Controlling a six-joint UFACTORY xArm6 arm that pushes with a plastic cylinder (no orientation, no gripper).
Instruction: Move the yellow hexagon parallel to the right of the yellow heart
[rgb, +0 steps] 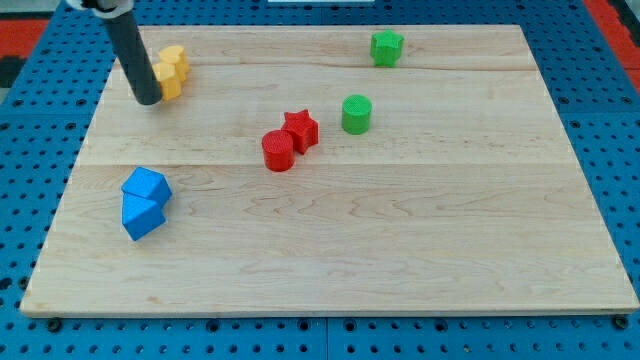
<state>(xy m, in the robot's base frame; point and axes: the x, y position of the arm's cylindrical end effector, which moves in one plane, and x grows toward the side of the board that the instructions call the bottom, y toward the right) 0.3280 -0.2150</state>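
Yellow blocks (172, 70), maybe the hexagon and heart pressed together, sit at the board's (330, 250) eleven o'clock corner, with my tip (148, 99) bare, holding nothing, touching their seven o'clock side.

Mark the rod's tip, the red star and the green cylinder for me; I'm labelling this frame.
my tip (148, 100): camera view, the rod's very end.
red star (300, 128): camera view, middle of its top face.
green cylinder (356, 113): camera view, middle of its body.

Lab bench: wooden board (330, 250) on blue pegboard (600, 90)
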